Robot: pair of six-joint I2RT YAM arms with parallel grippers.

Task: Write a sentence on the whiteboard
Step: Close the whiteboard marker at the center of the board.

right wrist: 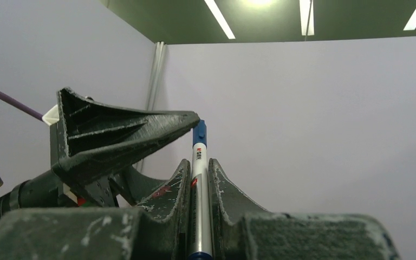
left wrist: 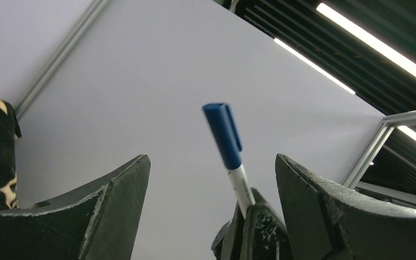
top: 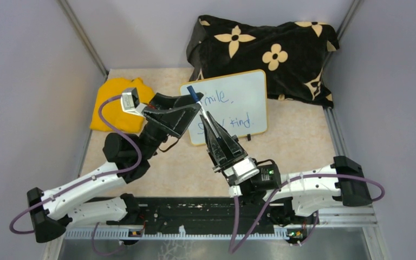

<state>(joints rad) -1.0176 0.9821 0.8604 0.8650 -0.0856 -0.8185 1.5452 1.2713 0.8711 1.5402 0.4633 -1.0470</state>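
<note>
The whiteboard (top: 247, 86) stands toward the far middle of the table (top: 287, 151), its upper edge up against the black flowered cloth (top: 281, 49) behind it. The sentence (top: 218, 98) runs across it in blue in two lines; the first letters of both lines are hidden behind the grippers, so only "mile," and "kind." read clearly from above. In front of the board's left part, the right gripper (top: 205, 115) is closed tightly on a white marker (top: 195, 97) with a blue cap, holding the barrel between its two fingers with the capped end pointing up and away past the fingertips. The left gripper (top: 194, 106) reaches in from the left with its jaws spread wide, one finger on each side of the marker's cap and neither clearly touching it in the left wrist view. A yellow cloth (top: 114, 105) lies on the table left of the board, partly behind the left arm.
</note>
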